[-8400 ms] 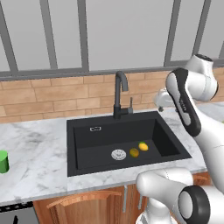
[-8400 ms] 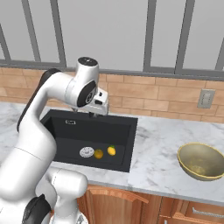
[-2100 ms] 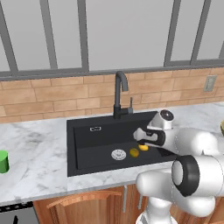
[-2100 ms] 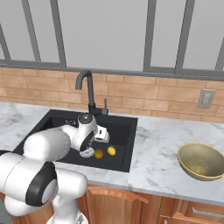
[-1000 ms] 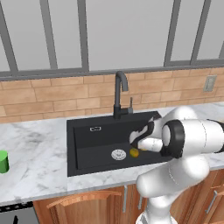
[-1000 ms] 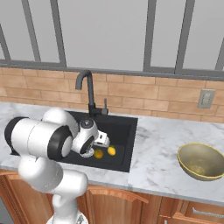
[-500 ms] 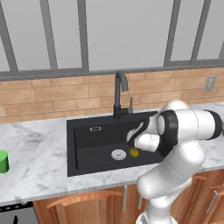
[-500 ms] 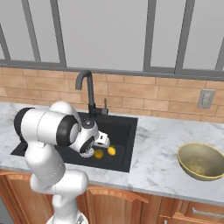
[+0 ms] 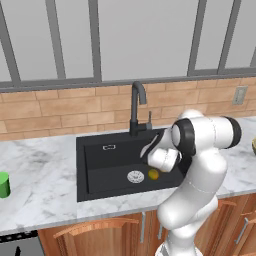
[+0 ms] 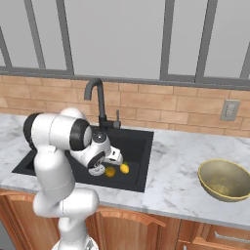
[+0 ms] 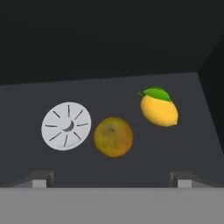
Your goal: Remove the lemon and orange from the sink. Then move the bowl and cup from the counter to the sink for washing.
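Hand view shows the orange (image 11: 113, 136) almost centred between the two finger tips, with the lemon (image 11: 159, 110) just beside it and the round drain (image 11: 66, 125) on its other side, all on the floor of the sink (image 11: 109, 92). Compared with a second ago the hand has sunk lower into the basin and settled over the fruit, so the first pick, likely the orange, looks about to begin; neither fruit has left the sink yet. The gripper (image 11: 111, 178) is spread wide and holds nothing. In the left base view the arm folds forward from the shoulder, elbow high, wrist bent down into the basin. The bowl (image 10: 225, 178) and the cup (image 9: 4, 184) wait on the counter (image 10: 171, 180), well apart.
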